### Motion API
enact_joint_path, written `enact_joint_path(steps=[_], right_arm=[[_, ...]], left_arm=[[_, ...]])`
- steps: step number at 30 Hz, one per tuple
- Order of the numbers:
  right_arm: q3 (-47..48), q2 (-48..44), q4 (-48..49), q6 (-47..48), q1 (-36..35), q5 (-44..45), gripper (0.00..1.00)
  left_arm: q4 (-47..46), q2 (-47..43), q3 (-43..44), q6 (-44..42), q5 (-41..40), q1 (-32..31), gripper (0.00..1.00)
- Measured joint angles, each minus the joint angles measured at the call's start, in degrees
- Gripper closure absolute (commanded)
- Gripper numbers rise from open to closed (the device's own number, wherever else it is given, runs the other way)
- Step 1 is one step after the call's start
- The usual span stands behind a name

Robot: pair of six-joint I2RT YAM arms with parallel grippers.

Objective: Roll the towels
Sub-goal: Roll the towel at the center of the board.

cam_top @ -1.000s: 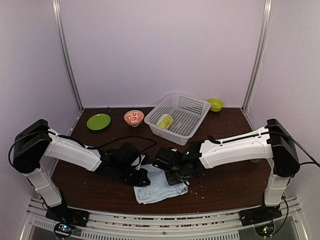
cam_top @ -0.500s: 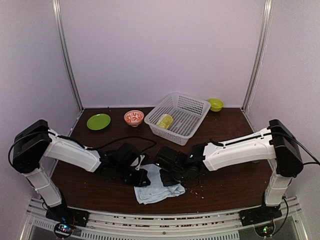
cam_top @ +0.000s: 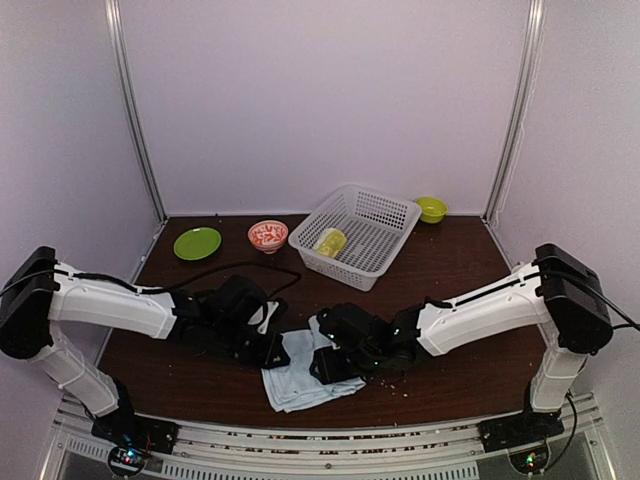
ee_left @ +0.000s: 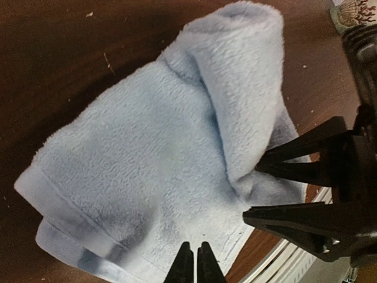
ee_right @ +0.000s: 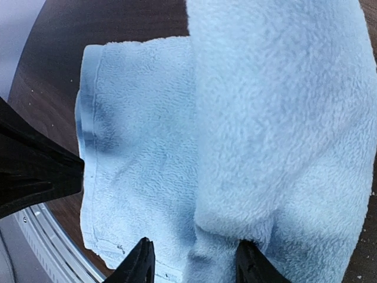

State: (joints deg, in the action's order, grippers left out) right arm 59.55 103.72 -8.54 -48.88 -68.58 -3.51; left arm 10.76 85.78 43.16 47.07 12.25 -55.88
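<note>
Half open, the right gripper (cam_top: 328, 362) is held low over the pale blue towel (cam_top: 296, 385), which is laid near the front edge of the table (cam_top: 460, 270) between the two arms; the right arm is stretched leftward, almost flat, wrist turned down; the left gripper (cam_top: 272, 349) is pressed shut at the towel's left edge, its arm reaching in low from the other side; whether cloth is pinched there cannot be told. Against a second ago, the right jaws are now parted where they were closed; that gripper is shifted nearer the front edge; the left arm's elbow is dropped lower and further left. From the right wrist, a thick fold is shown bulging above the fingers (ee_right: 140, 265), flat cloth beside it; from the left wrist, the same fold is seen as a long hump; neither is made out from above. The lime-green towel (cam_top: 329, 241) is seen bundled in the white basket (cam_top: 400, 214) at the back.
</note>
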Motion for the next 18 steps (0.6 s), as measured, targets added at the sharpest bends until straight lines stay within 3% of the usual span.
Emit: enact_joint_path(steps=[7, 18], right_arm=[[-4.4, -1.2, 7.7, -1.1, 0.9, -2.8, 0.47], [-6.0, -1.3, 11.6, -1.9, 1.1, -4.0, 0.45]], left_arm=[[0.6, 0.1, 6.2, -0.1, -0.4, 0.0, 0.97], [-3.8, 9.2, 13.8, -0.5, 1.4, 0.2, 0.98]])
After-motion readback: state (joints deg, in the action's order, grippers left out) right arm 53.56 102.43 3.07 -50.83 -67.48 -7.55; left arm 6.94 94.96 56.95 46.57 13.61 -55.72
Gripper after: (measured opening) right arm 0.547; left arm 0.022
